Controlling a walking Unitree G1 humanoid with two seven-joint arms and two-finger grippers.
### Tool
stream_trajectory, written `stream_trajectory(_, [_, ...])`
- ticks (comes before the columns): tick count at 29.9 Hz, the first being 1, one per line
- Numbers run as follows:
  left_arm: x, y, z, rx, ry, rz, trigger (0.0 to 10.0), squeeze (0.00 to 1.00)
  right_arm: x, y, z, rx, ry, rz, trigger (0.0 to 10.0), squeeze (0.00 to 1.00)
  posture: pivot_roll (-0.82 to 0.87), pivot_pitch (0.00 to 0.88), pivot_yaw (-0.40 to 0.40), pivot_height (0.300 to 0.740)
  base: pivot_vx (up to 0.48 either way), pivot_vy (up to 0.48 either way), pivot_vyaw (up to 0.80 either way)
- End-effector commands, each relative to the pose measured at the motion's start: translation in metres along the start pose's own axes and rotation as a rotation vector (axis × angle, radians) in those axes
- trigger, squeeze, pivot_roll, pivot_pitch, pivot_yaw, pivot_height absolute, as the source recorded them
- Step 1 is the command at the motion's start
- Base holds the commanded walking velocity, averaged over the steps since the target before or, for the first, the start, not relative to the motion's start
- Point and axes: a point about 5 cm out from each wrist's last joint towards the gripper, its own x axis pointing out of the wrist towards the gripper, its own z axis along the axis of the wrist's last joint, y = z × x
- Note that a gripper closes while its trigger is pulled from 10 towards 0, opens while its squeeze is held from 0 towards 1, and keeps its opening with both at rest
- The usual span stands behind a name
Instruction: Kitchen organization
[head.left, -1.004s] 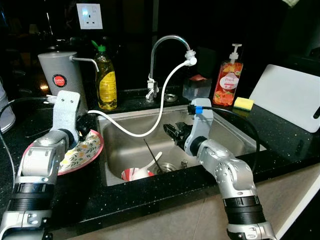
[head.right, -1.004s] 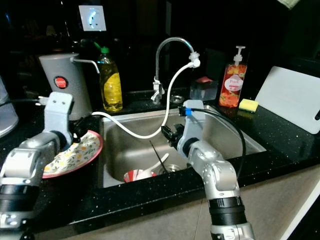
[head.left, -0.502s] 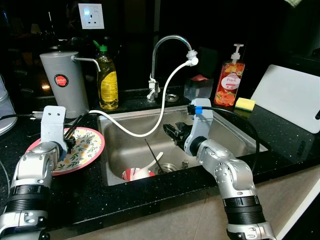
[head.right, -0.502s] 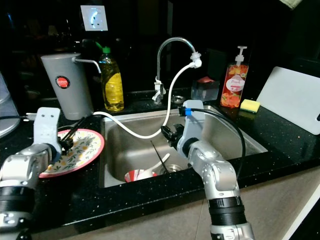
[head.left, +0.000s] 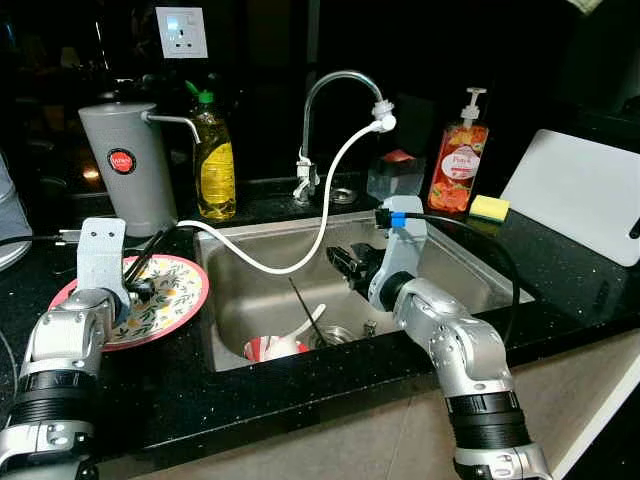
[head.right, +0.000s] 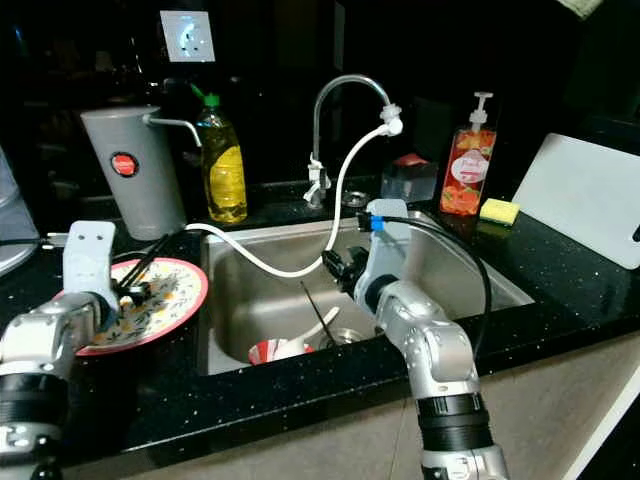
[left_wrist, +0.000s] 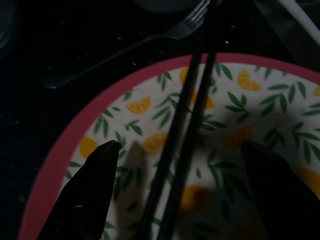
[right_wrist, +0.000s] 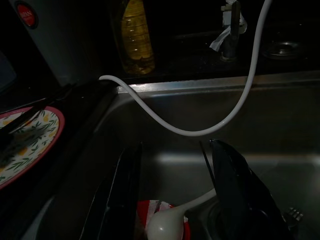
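So I had the left hand (left_wrist: 180, 200) parked right over the plate (head.left: 175, 300), which sat on the black table (head.left: 300, 400) just left of the sink (head.left: 240, 300). A pair of black chopsticks (left_wrist: 185, 135) lay across that plate, their long axis running pretty much along the line of the hand and away from it, toward the grey kettle (head.left: 125, 165) behind the plate. In the left wrist view they passed between the two fingers, which were spread wide with nothing gripped, one on either side of the sticks. A fork (left_wrist: 150, 42) lay on the table just past the plate's far rim.

The right hand (right_wrist: 175, 200) hung above the sink, fingers also wide apart and empty, with the red bowl and white spoon (right_wrist: 170, 222) in the sink bottom below it. A white hose (head.left: 320, 215) looped from the tap (head.left: 335, 100) across the sink.

My read: left was the nearer arm for the chopsticks, and closing square across them was what mattered.
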Motion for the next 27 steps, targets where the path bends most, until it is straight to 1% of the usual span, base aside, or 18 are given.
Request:
stream_trajectory(1, [0.000,0.007,0.004,-0.046,0.004,0.011,10.0,0.00,-0.001,0.002,0.001,0.001,-0.009,0.005,10.0,0.00,-0.06,0.000,-0.012,0.740,0.000,0.000,0.00])
stream_trajectory(2, [0.000,0.007,0.004,-0.046,0.004,0.011,10.0,0.00,-0.001,0.002,0.001,0.001,-0.009,0.005,10.0,0.00,-0.06,0.000,-0.012,0.740,0.000,0.000,0.00])
stream_trajectory(6, [0.002,0.005,-0.001,-0.103,0.035,-0.034,10.0,0.00,-0.001,0.001,0.001,0.002,-0.010,0.004,10.0,0.00,-0.06,0.000,-0.012,0.740,0.000,0.000,0.00])
stream_trajectory(7, [0.002,0.005,-0.001,-0.103,0.035,-0.034,10.0,0.00,-0.001,0.001,0.001,0.002,-0.010,0.004,10.0,0.00,-0.06,0.000,-0.012,0.740,0.000,0.000,0.00])
stream_trajectory(9, [0.003,0.003,-0.007,-0.109,0.057,-0.058,10.0,0.00,-0.001,0.001,0.001,0.003,-0.011,0.003,10.0,0.00,-0.06,0.000,-0.012,0.740,0.000,0.000,0.00])
stream_trajectory(11, [0.003,0.001,-0.012,-0.150,0.083,-0.090,10.0,0.00,-0.001,0.001,0.001,0.004,-0.011,0.002,10.0,0.00,-0.06,0.003,-0.011,0.740,0.000,0.000,0.00])
stream_trajectory(12, [0.003,0.001,-0.012,-0.150,0.083,-0.090,10.0,0.00,-0.001,0.001,0.001,0.004,-0.011,0.002,10.0,0.00,-0.06,0.003,-0.011,0.740,0.000,0.000,0.00])
stream_trajectory(13, [0.003,0.000,-0.015,-0.181,0.097,-0.108,4.8,0.00,-0.001,0.001,0.001,0.004,-0.012,0.002,10.0,0.00,-0.06,0.003,-0.011,0.740,0.000,0.000,0.00])
stream_trajectory(15, [0.003,0.000,-0.017,-0.185,0.100,-0.112,4.8,0.00,-0.001,0.001,0.001,0.005,-0.012,0.001,10.0,0.00,-0.06,0.003,-0.011,0.740,0.000,0.000,0.00])
stream_trajectory(16, [0.003,0.001,-0.018,-0.183,0.104,-0.110,2.0,0.00,-0.001,0.001,0.001,0.005,-0.012,0.001,10.0,0.00,-0.05,0.005,-0.011,0.740,0.000,0.000,0.00])
stream_trajectory(17, [0.003,0.001,-0.019,-0.181,0.107,-0.109,0.0,0.00,-0.001,0.001,0.001,0.005,-0.012,0.001,10.0,0.00,-0.05,0.005,-0.011,0.740,0.000,0.000,0.00])
stream_trajectory(21, [0.003,0.002,-0.019,-0.159,0.103,-0.101,0.0,0.00,-0.002,0.001,0.001,0.006,-0.013,0.001,10.0,0.00,-0.05,0.005,-0.013,0.740,0.000,0.000,0.00])
stream_trajectory(25, [0.003,0.002,-0.018,-0.155,0.098,-0.100,0.0,0.00,-0.001,0.001,0.001,0.006,-0.013,0.002,10.0,0.00,-0.06,0.005,-0.013,0.740,0.000,0.000,0.00])
stream_trajectory(27, [0.003,0.002,-0.014,-0.152,0.078,-0.095,0.0,0.00,-0.001,0.001,0.002,0.006,-0.014,0.002,10.0,0.00,-0.06,0.004,-0.013,0.740,0.000,0.000,0.00])
